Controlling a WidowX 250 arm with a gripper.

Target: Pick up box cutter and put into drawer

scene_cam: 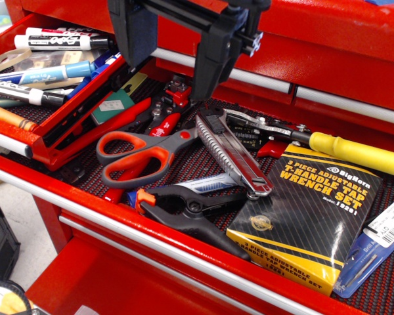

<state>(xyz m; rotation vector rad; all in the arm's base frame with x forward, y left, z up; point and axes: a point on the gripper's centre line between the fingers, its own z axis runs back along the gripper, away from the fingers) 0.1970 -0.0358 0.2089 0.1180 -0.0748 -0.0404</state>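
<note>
hand (177, 65): spread, empty, top cropped | box cutter (233, 152): end beside pliers (266, 128)

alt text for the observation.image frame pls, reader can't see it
A black gripper hangs with fingers open above the dark end of a silver box cutter, not touching it, in a wide red drawer cluttered with orange-and-grey scissors, a black spring clamp and a tap wrench set box. The smaller marker drawer sits open to the left.

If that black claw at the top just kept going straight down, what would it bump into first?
Most likely the box cutter. The gripper points down at the cutter's dark upper end, with its fingers spread. Depth is hard to judge from this one view, so the red-handled pliers just beside it could be touched first.
</note>
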